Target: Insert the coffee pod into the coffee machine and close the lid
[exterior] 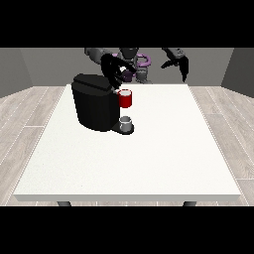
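Note:
The black coffee machine stands on the white table, left of centre. A red pod holder juts from its right side, above a small grey cup on the machine's base. The hand at the view's left hovers just above the red holder. The machine's dark lid lies along its top. The hand at the view's right is raised beyond the table's far edge, holding nothing, its fingers hanging relaxed.
The robot's torso stands behind the table's far edge. White tabletop stretches to the right of the machine and towards the camera. A wood-plank floor surrounds the table.

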Controlling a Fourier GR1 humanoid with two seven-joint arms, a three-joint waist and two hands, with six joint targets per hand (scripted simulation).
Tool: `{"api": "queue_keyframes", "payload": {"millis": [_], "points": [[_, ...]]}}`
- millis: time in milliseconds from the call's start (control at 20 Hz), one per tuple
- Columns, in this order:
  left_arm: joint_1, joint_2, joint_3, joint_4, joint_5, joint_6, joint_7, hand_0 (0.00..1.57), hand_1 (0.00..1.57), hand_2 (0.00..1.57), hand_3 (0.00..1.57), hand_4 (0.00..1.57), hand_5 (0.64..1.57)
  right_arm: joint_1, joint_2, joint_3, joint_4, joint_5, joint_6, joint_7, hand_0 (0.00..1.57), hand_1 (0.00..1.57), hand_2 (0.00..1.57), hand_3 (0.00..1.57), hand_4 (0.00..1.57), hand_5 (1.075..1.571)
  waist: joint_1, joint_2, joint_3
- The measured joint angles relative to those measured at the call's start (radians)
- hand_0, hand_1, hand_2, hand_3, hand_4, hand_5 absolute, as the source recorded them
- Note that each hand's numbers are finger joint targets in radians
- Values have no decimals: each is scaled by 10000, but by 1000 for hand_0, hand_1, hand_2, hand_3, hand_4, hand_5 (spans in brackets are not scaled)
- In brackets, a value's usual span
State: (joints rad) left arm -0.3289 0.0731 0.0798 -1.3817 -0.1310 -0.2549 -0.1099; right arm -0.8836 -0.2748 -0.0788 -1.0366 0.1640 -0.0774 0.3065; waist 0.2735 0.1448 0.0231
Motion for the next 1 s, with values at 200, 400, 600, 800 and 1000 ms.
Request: {"api": "queue_keyframes", "payload": {"millis": [200,400,600,800,1000], "points": [[-197,-62,-177,-52,-25,-100,-100,0,0,0,0,438,1571,-96,-376,-200,-426,41,68,842,0,0,0,0,146,1571,392,257,52],[-486,-109,-295,-65,-14,-190,-52,0,0,0,0,429,1571,-196,-740,-324,-832,201,91,1736,0,0,0,0,0,1571,824,455,122],[-838,-183,-453,-143,-6,-290,-115,0,0,0,0,444,1571,-353,-1236,-553,-1285,365,155,2483,0,0,0,0,0,1571,1311,810,170],[-1199,-290,-622,-136,-4,-379,-63,0,0,0,0,395,1571,-525,-1679,-679,-1572,605,414,2850,0,0,0,0,0,1571,1813,1158,237],[-1528,-303,-713,-199,27,-501,-106,0,0,0,0,362,1571,-1246,-1176,-534,-1874,383,320,1672,0,0,0,0,0,1571,2619,1589,9]]}}
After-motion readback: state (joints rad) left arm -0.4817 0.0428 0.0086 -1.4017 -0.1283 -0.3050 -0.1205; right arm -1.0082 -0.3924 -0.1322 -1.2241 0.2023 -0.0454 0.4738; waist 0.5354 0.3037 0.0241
